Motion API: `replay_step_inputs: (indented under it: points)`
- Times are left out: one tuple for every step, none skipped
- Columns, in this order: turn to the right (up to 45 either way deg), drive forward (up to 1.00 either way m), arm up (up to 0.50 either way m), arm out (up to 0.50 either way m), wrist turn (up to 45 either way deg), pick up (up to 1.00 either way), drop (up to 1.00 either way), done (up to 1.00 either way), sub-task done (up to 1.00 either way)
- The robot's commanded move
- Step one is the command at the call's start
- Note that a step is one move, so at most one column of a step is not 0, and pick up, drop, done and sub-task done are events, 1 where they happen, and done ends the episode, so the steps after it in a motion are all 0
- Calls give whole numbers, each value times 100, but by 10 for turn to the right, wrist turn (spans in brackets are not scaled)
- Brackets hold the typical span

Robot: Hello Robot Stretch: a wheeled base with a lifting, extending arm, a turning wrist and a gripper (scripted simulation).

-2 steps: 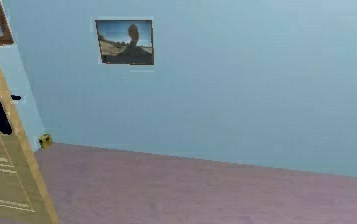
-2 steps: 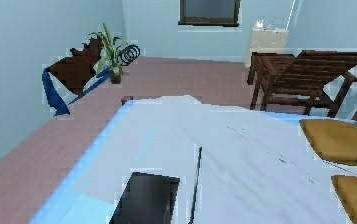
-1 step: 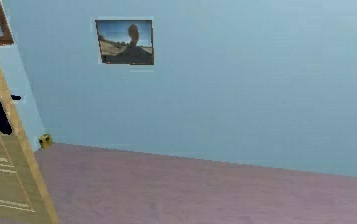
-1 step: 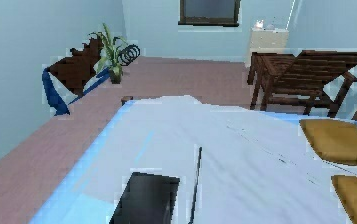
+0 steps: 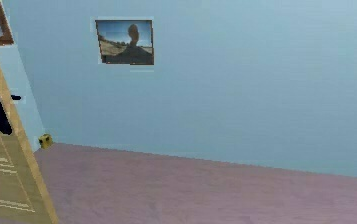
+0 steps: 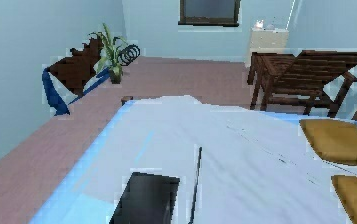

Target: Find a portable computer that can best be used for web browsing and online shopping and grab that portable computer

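The portable computer [image 6: 146, 198] looked like a dark flat slab lying on the white bed [image 6: 236, 135], low in the arm side view. It lay flat because the soft bed held it up. I think it was on the side where the arm reaches, which should make it easy to grab. The gripper's state could not be told, so how near the portable computer lay to the gripper could not be told either. The bottom edge cut off its near part. A thin dark strip [image 6: 196, 185] stood just beside it, and I could not tell what it was. Two brown pillows [image 6: 335, 140] were cut off too. In the forward view a door [image 5: 11, 175] hid part of the blue wall [image 5: 246, 80], where a picture [image 5: 124, 41] hung.
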Motion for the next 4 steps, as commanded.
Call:
replay_step_inputs:
  points:
    - [0, 0, 0, 8, 0, 0, 0, 0, 0]
    - [0, 0, 0, 0, 450, 0, 0, 0, 0]
    - [0, 0, 0, 0, 450, 0, 0, 0, 0]
    - [0, 0, 0, 0, 450, 0, 0, 0, 0]
